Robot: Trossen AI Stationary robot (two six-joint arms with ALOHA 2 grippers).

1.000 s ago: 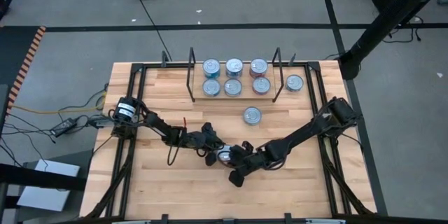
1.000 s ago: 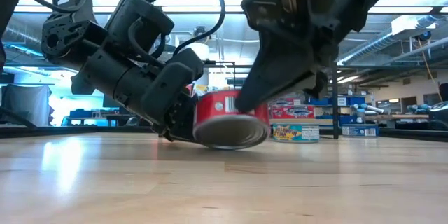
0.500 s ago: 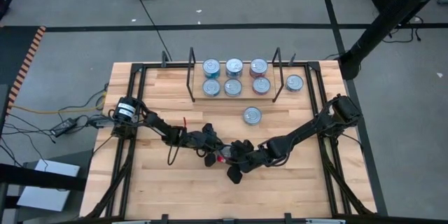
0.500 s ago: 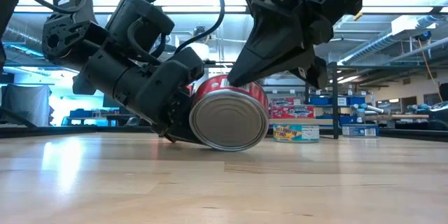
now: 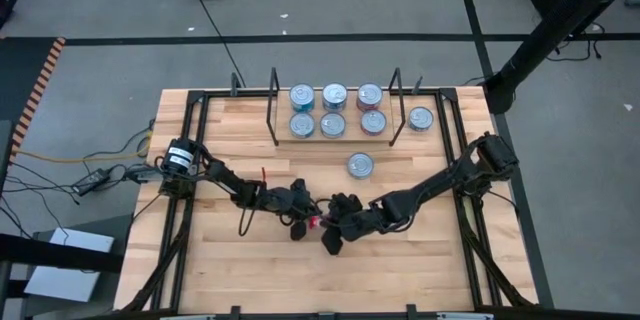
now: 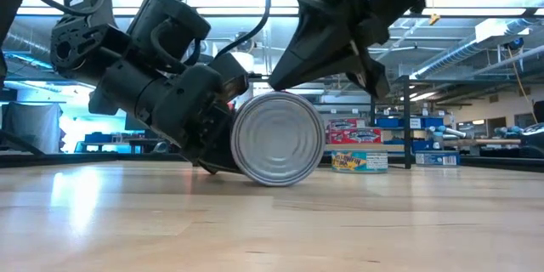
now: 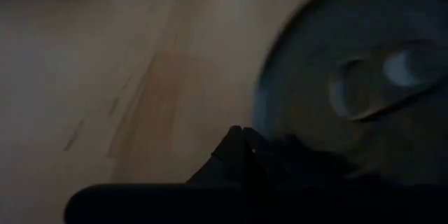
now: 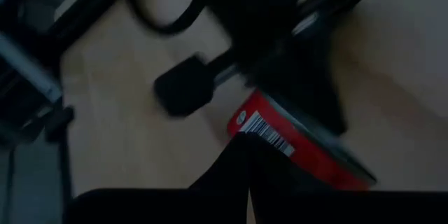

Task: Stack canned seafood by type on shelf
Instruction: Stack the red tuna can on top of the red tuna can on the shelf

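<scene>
A red-labelled can (image 6: 278,138) stands on its rim on the table, its ringed silver face toward the near edge; in the high view the can (image 5: 318,222) shows between both grippers. My left gripper (image 5: 303,215), shut, reaches it from the left. My right gripper (image 5: 333,226), shut, comes down on it from the right. On the shelf (image 5: 318,140), between two black wire uprights, lie several cans (image 5: 334,110) in two rows. Another can (image 5: 420,118) lies right of the right upright, and a loose can (image 5: 360,165) lies in front of the shelf. My left gripper meets the can's far silver face (image 7: 280,122) low at its rim with its shut fingertips (image 7: 236,147), slanting down from the table's far left. The can stands upright on its rim on the wood. My right gripper sets its shut fingertips (image 8: 245,157) on the red side wall (image 8: 276,142) at the can's top (image 6: 278,95), slanting down from the table's right. The can stays on the table under them.
Black frame rails (image 5: 190,160) run along the table's left and right sides. Bare wood (image 5: 300,275) lies between the grippers and the near edge. In the low view the shelf's cans (image 6: 357,160) show far behind the standing can.
The red can has tipped up from a lean onto its rim, so its silver face now looks squarely at the near edge. My right gripper has risen a little, rolled, and shifted toward the table's left over the can's top. My left gripper has stayed put against the can.
</scene>
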